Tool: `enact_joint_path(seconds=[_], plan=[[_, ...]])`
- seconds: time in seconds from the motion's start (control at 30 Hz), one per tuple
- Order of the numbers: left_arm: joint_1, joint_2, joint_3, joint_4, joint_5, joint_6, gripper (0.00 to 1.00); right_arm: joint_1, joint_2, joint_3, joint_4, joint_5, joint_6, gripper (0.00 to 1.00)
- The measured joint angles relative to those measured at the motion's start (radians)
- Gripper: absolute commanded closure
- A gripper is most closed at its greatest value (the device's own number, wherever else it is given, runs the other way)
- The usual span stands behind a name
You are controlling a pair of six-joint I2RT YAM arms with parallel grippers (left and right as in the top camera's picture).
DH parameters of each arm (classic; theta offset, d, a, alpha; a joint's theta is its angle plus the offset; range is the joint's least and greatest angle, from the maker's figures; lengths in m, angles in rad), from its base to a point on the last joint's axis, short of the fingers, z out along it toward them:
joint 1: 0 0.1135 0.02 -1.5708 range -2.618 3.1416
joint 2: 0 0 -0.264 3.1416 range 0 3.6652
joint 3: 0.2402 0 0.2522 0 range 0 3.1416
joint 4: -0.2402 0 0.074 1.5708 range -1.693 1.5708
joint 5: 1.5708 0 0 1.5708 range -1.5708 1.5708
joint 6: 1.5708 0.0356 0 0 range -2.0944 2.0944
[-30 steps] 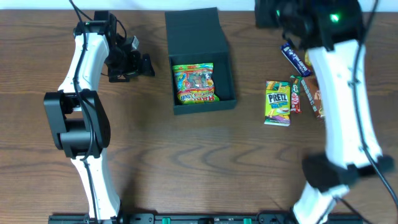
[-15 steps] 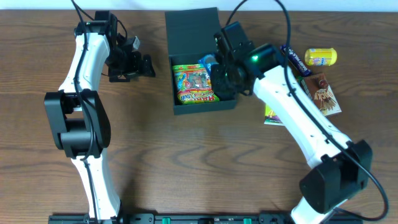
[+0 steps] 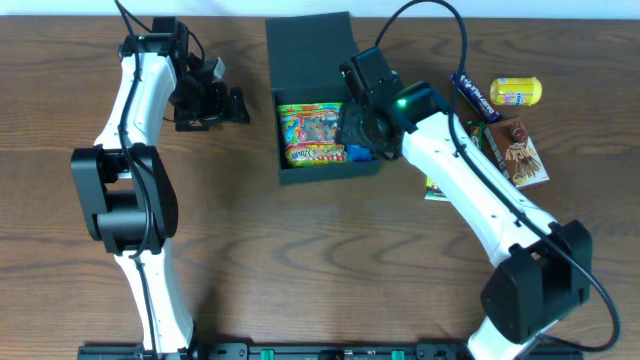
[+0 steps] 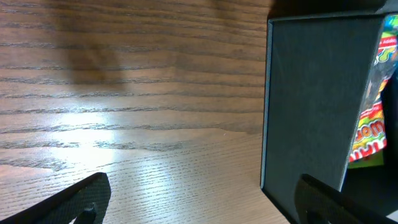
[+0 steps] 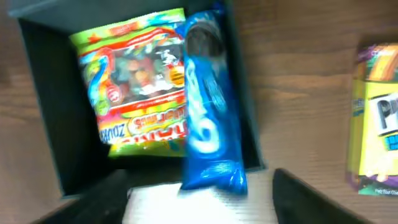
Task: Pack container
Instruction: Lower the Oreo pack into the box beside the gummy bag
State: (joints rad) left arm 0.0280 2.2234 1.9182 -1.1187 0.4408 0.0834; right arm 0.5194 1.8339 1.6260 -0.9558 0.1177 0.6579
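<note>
The dark container [image 3: 330, 172] stands open at the table's middle back, its lid [image 3: 310, 50] laid flat behind it. Inside lie a colourful gummy packet [image 3: 314, 133] and, along the right wall, a blue cookie packet [image 3: 360, 153]. My right gripper [image 3: 362, 125] hovers over the container's right side. In the right wrist view it is open [image 5: 202, 199], its fingers wide either side of the blue packet [image 5: 208, 106], which rests beside the gummy packet [image 5: 137, 81]. My left gripper [image 3: 232, 105] is open and empty left of the container; its view [image 4: 199, 202] shows the container's wall [image 4: 311, 93].
Right of the container lie a yellow Pretz packet [image 5: 376, 124], partly hidden under my right arm in the overhead view [image 3: 435, 185], a dark blue bar [image 3: 470, 95], a yellow packet [image 3: 515, 92] and a brown packet [image 3: 522, 152].
My right arm swung from the back right to over the container, bringing the blue packet, which now lies inside. The left arm has not moved.
</note>
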Motion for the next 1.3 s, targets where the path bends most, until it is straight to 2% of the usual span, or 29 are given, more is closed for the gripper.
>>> enact_joint_path(seconds=[0.1, 0.13, 0.17, 0.2, 0.23, 0.3, 0.4, 0.57, 0.87, 1.3], plan=[[0.0, 0.0, 0.0, 0.0, 0.0, 0.0, 0.05, 0.0, 0.0, 0.0, 0.004, 0.034, 0.0, 0.13], [0.0, 0.0, 0.0, 0.0, 0.0, 0.0, 0.05, -0.002, 0.0, 0.001, 0.004, 0.045, 0.0, 0.16], [0.0, 0.0, 0.0, 0.0, 0.0, 0.0, 0.05, -0.002, 0.0, 0.005, 0.002, 0.055, -0.003, 0.25], [0.0, 0.0, 0.0, 0.0, 0.0, 0.0, 0.05, -0.003, 0.0, 0.012, -0.002, 0.06, -0.016, 0.46], [0.0, 0.0, 0.0, 0.0, 0.0, 0.0, 0.05, -0.003, 0.0, 0.027, -0.01, 0.064, -0.037, 0.79], [0.0, 0.0, 0.0, 0.0, 0.0, 0.0, 0.05, -0.003, 0.0, 0.05, -0.027, 0.062, -0.07, 0.99], [0.0, 0.0, 0.0, 0.0, 0.0, 0.0, 0.05, -0.003, 0.0, 0.063, -0.085, 0.016, -0.125, 0.99], [0.0, 0.0, 0.0, 0.0, 0.0, 0.0, 0.05, -0.003, 0.003, 0.01, -0.086, -0.045, -0.174, 0.99], [0.0, 0.0, 0.0, 0.0, 0.0, 0.0, 0.04, -0.003, 0.071, -0.123, 0.041, -0.094, -0.192, 0.99], [0.0, 0.0, 0.0, 0.0, 0.0, 0.0, 0.05, -0.003, 0.165, -0.127, 0.107, -0.092, -0.195, 0.99]])
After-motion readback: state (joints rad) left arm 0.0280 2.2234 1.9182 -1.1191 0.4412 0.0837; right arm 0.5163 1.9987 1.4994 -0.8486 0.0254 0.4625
